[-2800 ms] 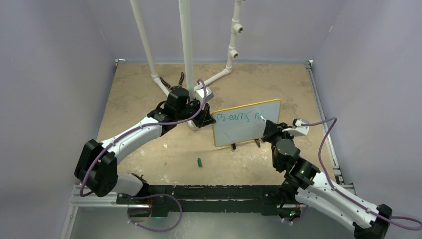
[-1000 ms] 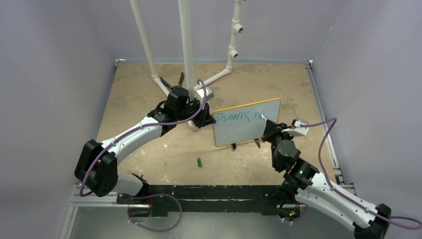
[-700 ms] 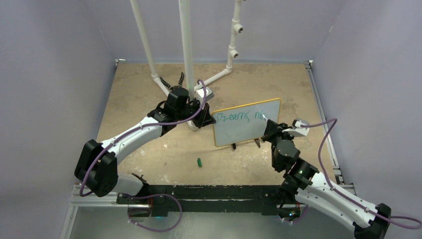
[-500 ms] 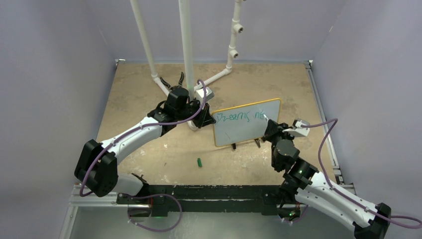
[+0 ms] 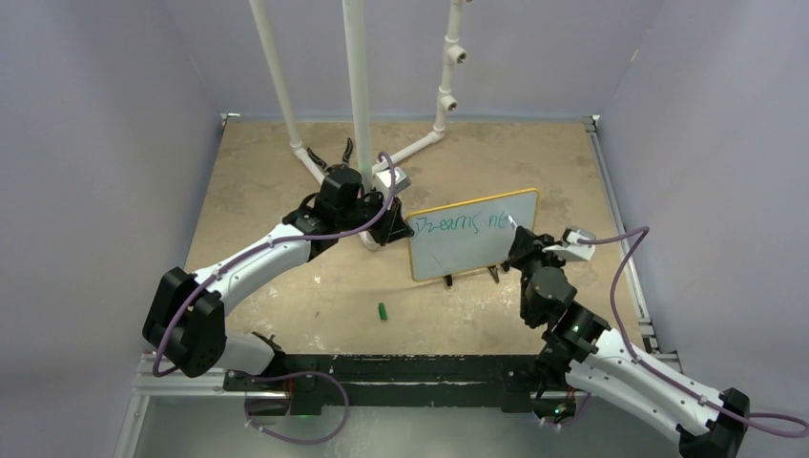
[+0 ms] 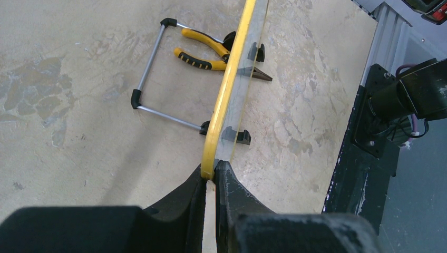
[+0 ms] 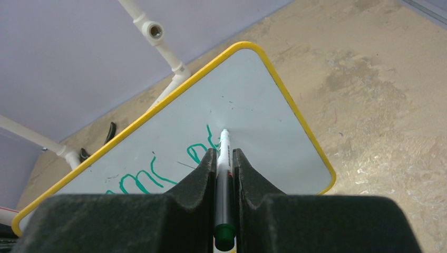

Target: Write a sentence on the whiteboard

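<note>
Standing whiteboard (image 5: 463,256), green sentence (image 5: 460,224) | left gripper (image 6: 211,175) pinching rim (image 6: 224,99) | right gripper (image 7: 224,154) pinching marker (image 7: 224,182)

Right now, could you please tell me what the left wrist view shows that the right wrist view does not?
Only the left wrist view shows the yellow-handled pliers and the wire stand behind the whiteboard, which is seen edge-on with the left pincer shut on its yellow rim. Only the right wrist view shows the right pincer gripping the marker, its tip at the board's face beside the green lettering, plus white pipes. Both show the whiteboard and the tan tabletop.
</note>
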You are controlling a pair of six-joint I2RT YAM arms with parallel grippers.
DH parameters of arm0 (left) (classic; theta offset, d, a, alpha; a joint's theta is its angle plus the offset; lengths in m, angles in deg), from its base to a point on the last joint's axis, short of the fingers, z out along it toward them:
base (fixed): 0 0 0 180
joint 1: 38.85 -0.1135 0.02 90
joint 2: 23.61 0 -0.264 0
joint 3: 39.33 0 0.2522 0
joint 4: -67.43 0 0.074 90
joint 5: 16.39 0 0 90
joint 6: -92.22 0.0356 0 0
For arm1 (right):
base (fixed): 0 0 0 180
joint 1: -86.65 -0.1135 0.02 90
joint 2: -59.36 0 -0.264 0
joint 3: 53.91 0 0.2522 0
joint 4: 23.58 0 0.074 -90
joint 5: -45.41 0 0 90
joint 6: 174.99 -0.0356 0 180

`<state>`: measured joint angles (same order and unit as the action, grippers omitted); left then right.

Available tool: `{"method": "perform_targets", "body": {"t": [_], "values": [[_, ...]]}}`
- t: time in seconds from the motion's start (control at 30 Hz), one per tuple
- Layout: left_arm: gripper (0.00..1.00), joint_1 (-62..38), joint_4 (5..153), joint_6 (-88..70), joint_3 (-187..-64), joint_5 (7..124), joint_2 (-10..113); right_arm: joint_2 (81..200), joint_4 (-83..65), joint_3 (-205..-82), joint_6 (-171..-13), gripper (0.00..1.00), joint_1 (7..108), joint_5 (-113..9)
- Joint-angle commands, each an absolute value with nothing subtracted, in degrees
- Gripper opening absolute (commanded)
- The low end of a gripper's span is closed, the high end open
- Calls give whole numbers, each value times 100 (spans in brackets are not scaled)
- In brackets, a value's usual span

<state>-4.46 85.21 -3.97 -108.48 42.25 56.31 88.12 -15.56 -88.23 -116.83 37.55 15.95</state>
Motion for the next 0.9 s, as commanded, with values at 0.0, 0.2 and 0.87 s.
{"method": "perform_targets", "body": {"t": [0.0,0.2,0.87], "values": [[0,-532,8364,-241,-10790,4346,5505,8887,-1979,-9000,-11399,0,3769,1610],[0,-536,8365,-236,-10785,4346,5505,8960,-2127,-8976,-11271,0,3769,1463],[0,-532,8364,-235,-10784,4346,5505,8948,-2028,-8923,-11357,0,3769,1346]]}}
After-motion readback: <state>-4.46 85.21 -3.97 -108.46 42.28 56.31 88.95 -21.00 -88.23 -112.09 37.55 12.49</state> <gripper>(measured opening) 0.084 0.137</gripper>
